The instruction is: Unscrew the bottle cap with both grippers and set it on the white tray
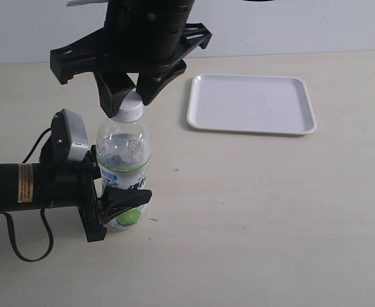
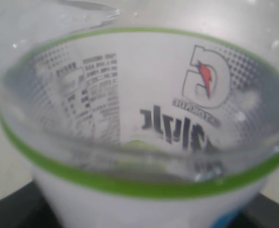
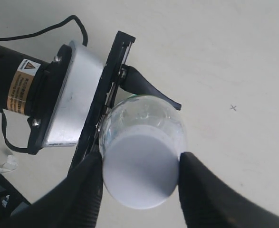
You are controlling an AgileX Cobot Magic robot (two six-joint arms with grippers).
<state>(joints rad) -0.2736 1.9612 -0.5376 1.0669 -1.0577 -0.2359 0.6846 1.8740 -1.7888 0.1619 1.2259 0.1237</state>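
Here our right end effector (image 1: 131,101) pinches the ribbed cap (image 1: 130,110) atop the upright bottle (image 1: 124,146) left of the tray (image 1: 251,102), while our left end effector (image 1: 120,199) clamps its label, where we judge the wall thin and squashy.

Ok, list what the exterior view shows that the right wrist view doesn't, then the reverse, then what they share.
Only exterior: the white tray, apart from the bottle, and the bottle's label. Only right wrist: the flat top of the bottle cap from above, a finger of the right tool against each side. Shared: the upright bottle, the left tool clamped on its body, the right tool at the cap.
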